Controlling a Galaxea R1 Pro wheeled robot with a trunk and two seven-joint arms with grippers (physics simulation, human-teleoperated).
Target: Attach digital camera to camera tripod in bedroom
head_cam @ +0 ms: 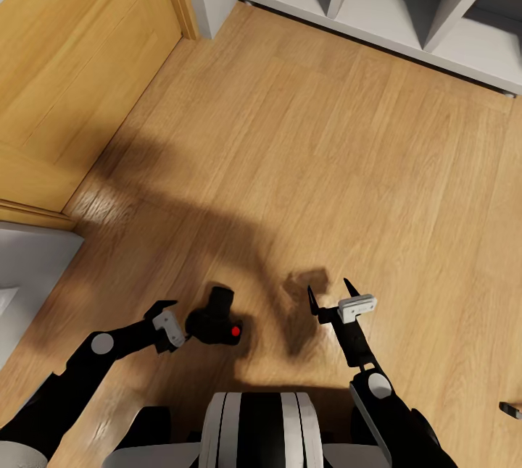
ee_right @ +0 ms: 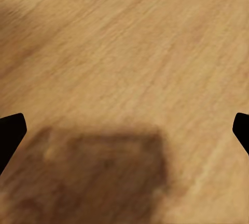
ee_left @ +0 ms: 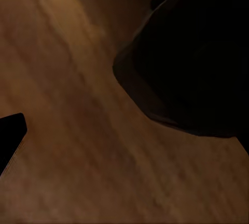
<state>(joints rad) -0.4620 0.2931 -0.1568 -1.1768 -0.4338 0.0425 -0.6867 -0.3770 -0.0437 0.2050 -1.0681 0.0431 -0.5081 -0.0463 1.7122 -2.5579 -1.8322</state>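
Head view shows the left gripper (head_cam: 190, 329) open beside the digital camera (head_cam: 215, 321), which rests on the wood floor (head_cam: 304, 164). The right gripper (head_cam: 330, 296) hangs beside it, fingers spread wide and empty. The camera is not yet picked up; finding the tripod and mounting the camera remain, I judge.

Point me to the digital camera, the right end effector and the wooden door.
digital camera (head_cam: 216, 322): head view, on its black body beside the red button.
right end effector (head_cam: 330, 299): head view, midway between its two spread fingertips.
wooden door (head_cam: 69, 55): head view, on its flat wood panel.
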